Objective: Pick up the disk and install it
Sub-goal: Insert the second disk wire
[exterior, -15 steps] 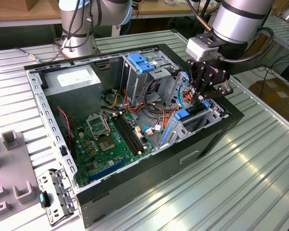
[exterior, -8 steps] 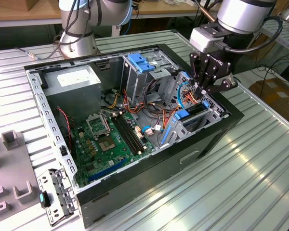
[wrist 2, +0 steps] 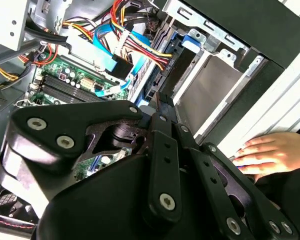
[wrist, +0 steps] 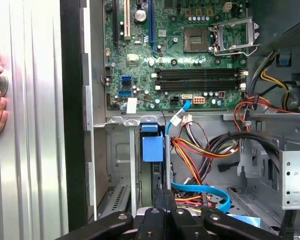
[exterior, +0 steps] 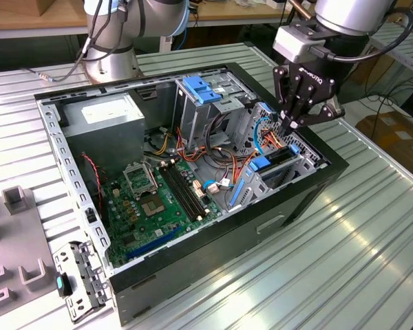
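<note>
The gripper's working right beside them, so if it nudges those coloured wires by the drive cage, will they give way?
Probably yes: the wires hang in loose curves, so they look floppy and light. They run bundled toward connectors, so they would likely spring back. Their loops sit close to the gripper and could snag it.

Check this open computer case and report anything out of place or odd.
A person's hand rests on the ribbed metal table right beside the open black computer case, close to the black tool working at the drive cage. Inside, orange, yellow and blue cables lie loosely tangled. Nothing looks damaged.
</note>
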Available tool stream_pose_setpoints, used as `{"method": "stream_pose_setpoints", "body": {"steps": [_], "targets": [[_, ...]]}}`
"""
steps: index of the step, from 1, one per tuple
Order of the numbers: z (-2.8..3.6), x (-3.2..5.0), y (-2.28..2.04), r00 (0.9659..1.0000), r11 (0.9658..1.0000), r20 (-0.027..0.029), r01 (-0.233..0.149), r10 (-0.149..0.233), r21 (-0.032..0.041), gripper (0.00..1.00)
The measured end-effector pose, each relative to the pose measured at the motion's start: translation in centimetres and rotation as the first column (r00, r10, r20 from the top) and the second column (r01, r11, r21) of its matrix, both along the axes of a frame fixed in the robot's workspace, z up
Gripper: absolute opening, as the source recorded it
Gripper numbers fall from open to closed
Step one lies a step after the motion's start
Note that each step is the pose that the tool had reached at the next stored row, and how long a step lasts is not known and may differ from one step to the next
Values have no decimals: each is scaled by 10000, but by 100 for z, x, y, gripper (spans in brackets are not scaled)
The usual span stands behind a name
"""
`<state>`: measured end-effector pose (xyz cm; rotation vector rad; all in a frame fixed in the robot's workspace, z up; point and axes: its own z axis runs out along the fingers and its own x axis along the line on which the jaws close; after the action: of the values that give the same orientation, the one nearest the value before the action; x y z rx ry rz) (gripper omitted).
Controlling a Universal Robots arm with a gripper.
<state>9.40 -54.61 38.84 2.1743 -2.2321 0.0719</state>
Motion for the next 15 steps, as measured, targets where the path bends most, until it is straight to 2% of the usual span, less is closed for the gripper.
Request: {"method": "stream_pose_setpoints", "body": {"steps": [1,3,5,6,15], "targets": [[10,0,11,10000,10000,0,0,0,-65,11],[31,-1,32,10000,9999,-2,1,-1,-140,11],[54,0,98,10000,9995,-21,0,-1,-321,11],[62,0,119,10000,9993,-25,0,-1,-376,11],[124,11,270,10000,9979,-64,-2,-2,-648,11]]}}
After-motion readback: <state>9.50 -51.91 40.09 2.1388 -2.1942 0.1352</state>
